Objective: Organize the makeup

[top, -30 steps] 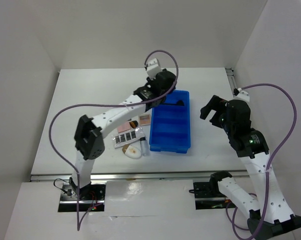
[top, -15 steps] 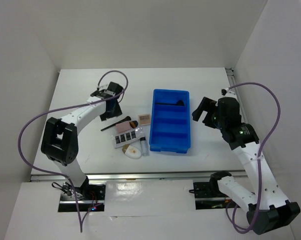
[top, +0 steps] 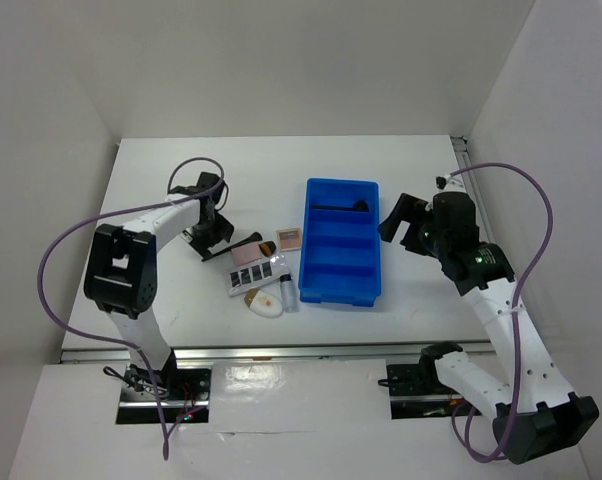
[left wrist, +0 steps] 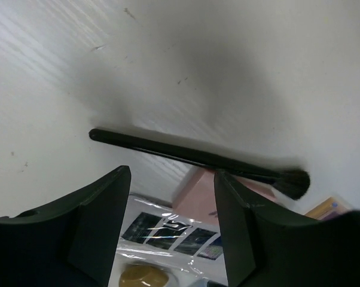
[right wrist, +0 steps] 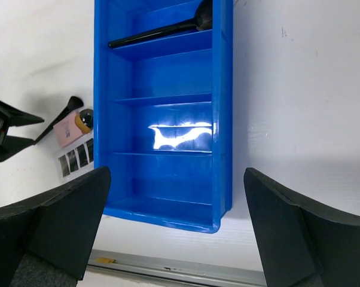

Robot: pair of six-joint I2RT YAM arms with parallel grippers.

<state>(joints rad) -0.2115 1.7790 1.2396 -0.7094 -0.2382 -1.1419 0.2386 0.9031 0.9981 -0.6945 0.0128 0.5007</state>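
One black brush [left wrist: 192,156] is my target. It lies on the table just ahead of my left gripper [left wrist: 171,173], whose fingers are spread wide and hold nothing. Its long axis runs nearly along the line from finger to finger, handle tip left, bristles right by the pink compact [left wrist: 195,192], so I judge the wrist needs turning before closing. The right gripper [top: 401,222], open wider, hangs beyond the blue tray [top: 306,272], so the left arm is nearer.
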